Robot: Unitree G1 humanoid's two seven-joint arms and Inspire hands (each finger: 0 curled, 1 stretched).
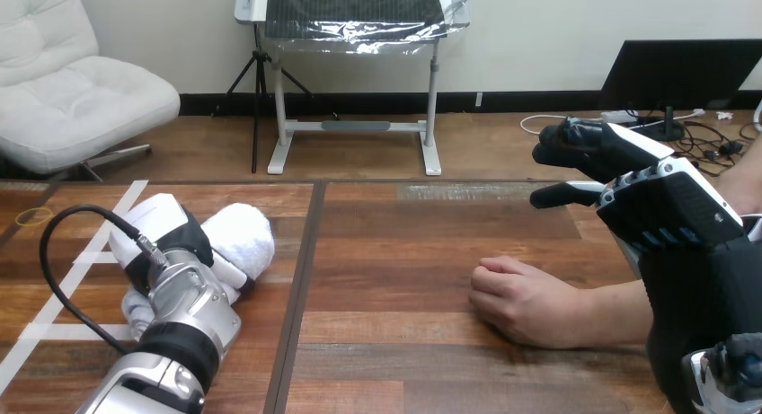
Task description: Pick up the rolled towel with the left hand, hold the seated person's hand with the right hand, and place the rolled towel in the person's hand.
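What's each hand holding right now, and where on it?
Left hand curled round the rolled towel's left part, towel on the table. Right hand open, holding nothing.

On the table [404,243], left of its lengthwise seam: the rolled towel [244,239], lying flat, one end toward the seam, the other toward the near left. Across its middle: the left hand [171,243], wrapped over it, forearm trailing back to the bottom edge. Beneath and left of the towel: tape strips [54,330] on the tabletop. Right of the seam, nearer the front: the person's hand [521,302], resting on the wood, forearm running off to the right. Well apart from the towel. Behind and above that hand, not touching it: the right hand [669,207], raised at the right side, fingers [566,145] pointing left.
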